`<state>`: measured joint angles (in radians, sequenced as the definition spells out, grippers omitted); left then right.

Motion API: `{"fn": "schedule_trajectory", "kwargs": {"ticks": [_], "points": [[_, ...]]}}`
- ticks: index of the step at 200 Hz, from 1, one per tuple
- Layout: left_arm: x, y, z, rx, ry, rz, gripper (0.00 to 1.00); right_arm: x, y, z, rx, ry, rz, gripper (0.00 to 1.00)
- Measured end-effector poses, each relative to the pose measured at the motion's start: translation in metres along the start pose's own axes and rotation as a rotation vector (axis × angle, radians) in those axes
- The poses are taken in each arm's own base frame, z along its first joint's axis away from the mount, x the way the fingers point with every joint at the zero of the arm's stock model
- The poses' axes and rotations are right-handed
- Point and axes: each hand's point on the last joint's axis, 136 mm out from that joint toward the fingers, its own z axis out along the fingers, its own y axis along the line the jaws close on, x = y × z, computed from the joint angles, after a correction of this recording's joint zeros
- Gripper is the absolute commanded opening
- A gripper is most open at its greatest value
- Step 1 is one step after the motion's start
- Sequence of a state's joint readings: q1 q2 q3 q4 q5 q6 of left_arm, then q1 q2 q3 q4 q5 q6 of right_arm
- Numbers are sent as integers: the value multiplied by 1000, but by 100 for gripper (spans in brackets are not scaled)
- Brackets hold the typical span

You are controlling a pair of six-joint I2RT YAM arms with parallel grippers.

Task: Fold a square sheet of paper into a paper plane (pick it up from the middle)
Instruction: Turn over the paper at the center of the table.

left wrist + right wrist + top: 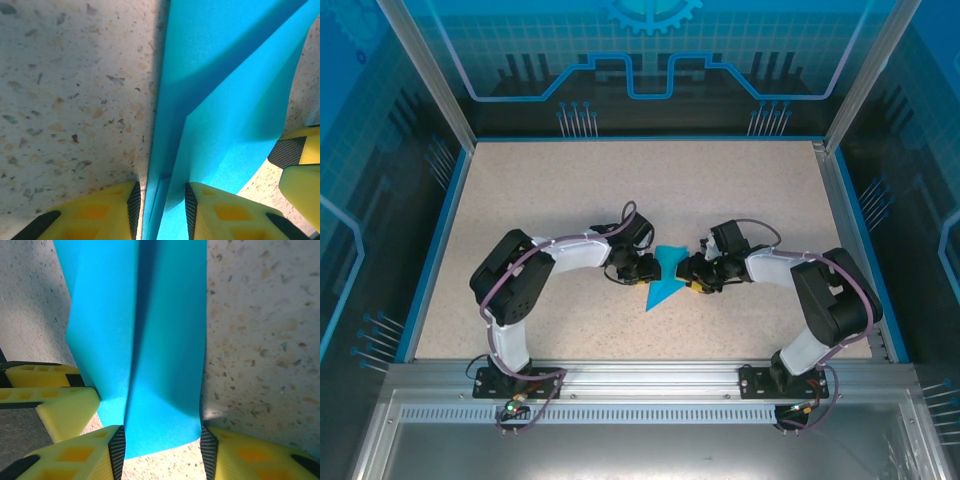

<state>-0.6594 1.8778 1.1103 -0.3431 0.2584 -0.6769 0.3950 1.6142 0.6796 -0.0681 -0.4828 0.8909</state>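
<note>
Cyan paper plane [663,283] sat mid-bench [570,190] between the two hands, which covered its side edges in the top view and left the broad far end, the middle and the long near point plain. Closer views showed the left hand [161,192] slightly apart astride the paper's left side edge. The right hand [160,435] stood wider, spanning one end, though whether either pressed the paper was unclear.

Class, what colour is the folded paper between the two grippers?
Bright cyan-blue paper, clearest in right wrist view.
</note>
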Motion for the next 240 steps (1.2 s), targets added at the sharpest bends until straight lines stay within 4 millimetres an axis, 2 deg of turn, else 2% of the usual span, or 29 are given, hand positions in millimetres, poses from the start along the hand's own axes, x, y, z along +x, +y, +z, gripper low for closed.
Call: {"fn": "schedule_trajectory", "kwargs": {"ticks": [69,112,147,194,240], "points": [[1,1,1,-10,11,-4,23,-4,14,7,-52,-8,-23,50],[1,1,1,-11,11,-5,22,-10,25,7,-85,-25,-54,52],[1,1,1,-10,10,-7,22,-12,33,10,-97,-30,-81,51],[1,-1,2,-5,7,-11,21,-12,31,23,-67,-28,-104,40],[1,-1,1,10,-8,-22,22,-14,35,31,-49,-35,-152,20]]}}
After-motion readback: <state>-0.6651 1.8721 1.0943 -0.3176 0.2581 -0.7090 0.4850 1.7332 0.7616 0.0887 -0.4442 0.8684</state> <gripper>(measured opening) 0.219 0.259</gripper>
